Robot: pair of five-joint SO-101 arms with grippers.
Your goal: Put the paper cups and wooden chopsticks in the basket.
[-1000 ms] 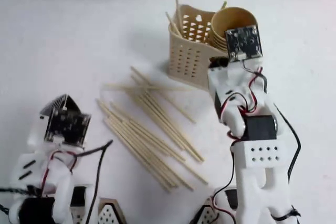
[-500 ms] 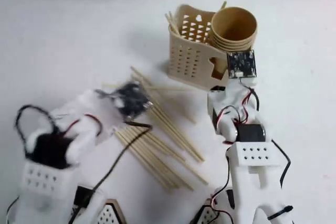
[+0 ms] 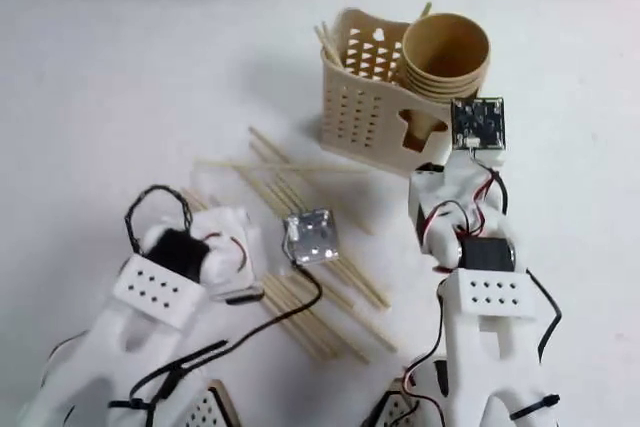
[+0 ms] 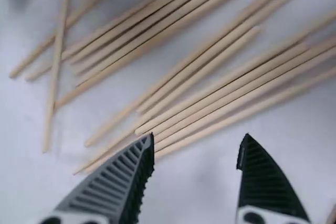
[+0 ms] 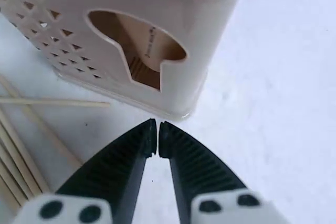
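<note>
**A:** How were the jaws set?

**B:** The left gripper was spread wide and held nothing. Its tips hung just over the near edge of the wooden chopsticks. The right gripper was closed on nothing, tips nearly touching, just beside the basket at its near corner.

**A:** And where did the task's things lie?

**B:** Most of the sticks lay fanned flat on the table, between the left arm and the basket. A few already stood inside it. The paper cups sat nested in the basket's right end.

**A:** How would you expect the sticks to handle?

**B:** I judged them light, stiff and smooth. Being thin, they could roll or slip out of a loose pinch. They lay close together, so the jaws might have caught several at once. I thought the best hold was across the middle of a stick's length, with the jaws square to it. Held near one end, it would likely have swung down.

**A:** What differed from a second before?

**B:** The left arm had been folded back at the table's near left corner. It then swung out over the pile. The right arm's wrist had been up by the rim of the cups and had drawn back toward its base. The cups and the pile looked unchanged.
</note>
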